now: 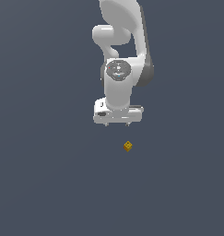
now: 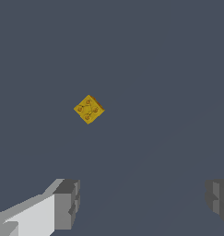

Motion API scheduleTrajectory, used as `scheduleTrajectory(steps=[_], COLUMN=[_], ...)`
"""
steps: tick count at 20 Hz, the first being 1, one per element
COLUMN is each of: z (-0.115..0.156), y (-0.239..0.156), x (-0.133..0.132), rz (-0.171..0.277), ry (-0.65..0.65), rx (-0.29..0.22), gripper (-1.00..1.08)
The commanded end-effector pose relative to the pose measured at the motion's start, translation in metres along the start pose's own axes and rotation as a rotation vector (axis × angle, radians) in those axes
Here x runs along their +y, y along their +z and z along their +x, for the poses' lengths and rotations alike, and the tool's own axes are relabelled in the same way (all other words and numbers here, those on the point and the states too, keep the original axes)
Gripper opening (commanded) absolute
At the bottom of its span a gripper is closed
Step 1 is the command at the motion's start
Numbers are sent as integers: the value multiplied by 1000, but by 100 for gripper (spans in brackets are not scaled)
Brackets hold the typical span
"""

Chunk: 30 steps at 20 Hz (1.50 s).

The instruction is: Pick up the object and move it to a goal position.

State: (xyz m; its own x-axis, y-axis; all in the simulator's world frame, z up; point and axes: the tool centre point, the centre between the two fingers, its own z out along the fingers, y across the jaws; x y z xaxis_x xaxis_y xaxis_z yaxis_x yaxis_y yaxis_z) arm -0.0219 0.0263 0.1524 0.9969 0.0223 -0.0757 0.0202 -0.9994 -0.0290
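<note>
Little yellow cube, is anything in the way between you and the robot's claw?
No, nothing visible stands between them. The claw hangs open, apart from the yellow cube, with only bare grey floor showing in the gap.

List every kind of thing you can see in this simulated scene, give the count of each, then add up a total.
Yellow-orange cube: 1
White robot arm: 1
Gripper, open, two grey fingers: 1
Total: 3
</note>
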Motion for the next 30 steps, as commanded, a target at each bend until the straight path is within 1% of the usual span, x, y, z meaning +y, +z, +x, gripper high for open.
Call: scheduleTrajectory(steps=[1,4,9,14,18,24,30], z=[0,0,-3,-3,1,10,25], y=[0,1,6,7,10,19,35], x=[0,-6,-28,-29,-30,-32,-37], rz=[0,6,29,29,25,12,-8], ry=[0,-5,-20,-23,-55,-152,-310], rx=[0,-4,-23,-23,-19,-6,13], gripper=[100,100,100,100,100,100,100])
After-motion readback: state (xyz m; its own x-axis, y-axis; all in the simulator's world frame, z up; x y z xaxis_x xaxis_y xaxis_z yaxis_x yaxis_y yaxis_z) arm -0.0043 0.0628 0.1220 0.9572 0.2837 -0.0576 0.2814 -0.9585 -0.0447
